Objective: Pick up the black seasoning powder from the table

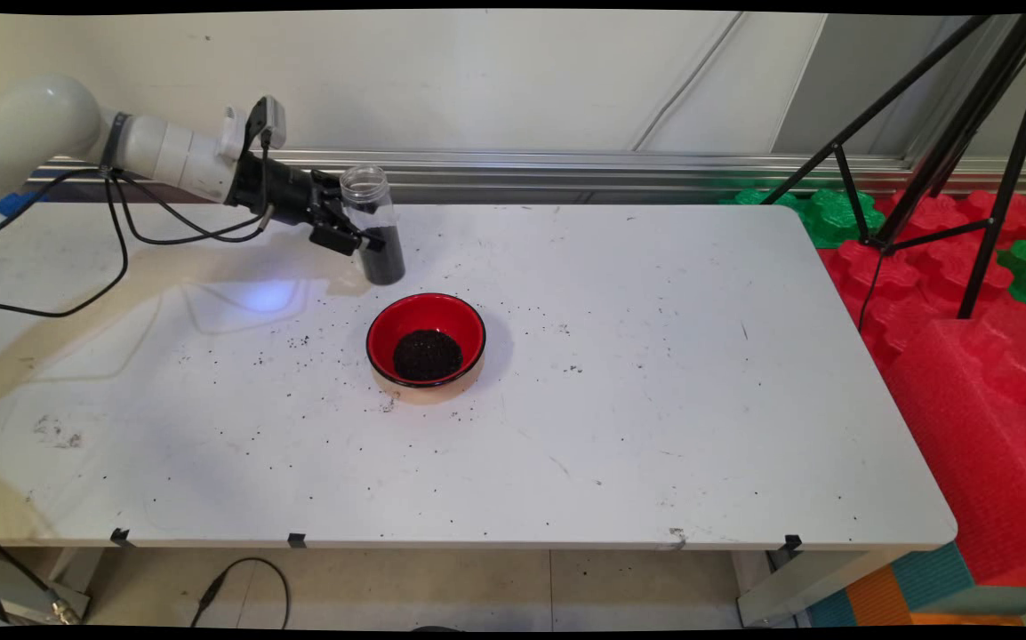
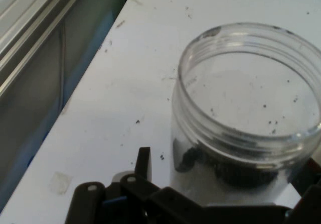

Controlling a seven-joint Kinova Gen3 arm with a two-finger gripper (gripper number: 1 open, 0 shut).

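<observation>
Main view: the gripper (image 1: 355, 236) is reaching in from the left and clamping the clear plastic jar (image 1: 373, 226) at mid-height, fingers closed on its wall.
Jar position: it is standing upright just behind the red bowl (image 1: 426, 340), toward the wall, with its base on or barely above the table (image 1: 655, 373); which of the 2 cannot be told.
Jar contents: dark granules are filling roughly the lower half; the mouth is open, with no lid.
Bowl: it is holding 1 small heap of the same dark granules; loose grains are lying scattered around the bowl.
Hand view: the jar's (image 2: 246, 113) threaded rim is showing, with grains clinging inside.
Handling: the jar is looking light, rigid and smooth, so likely slippery; gripping the straight wall below the threads seems safest, and tilting it would spill.
</observation>
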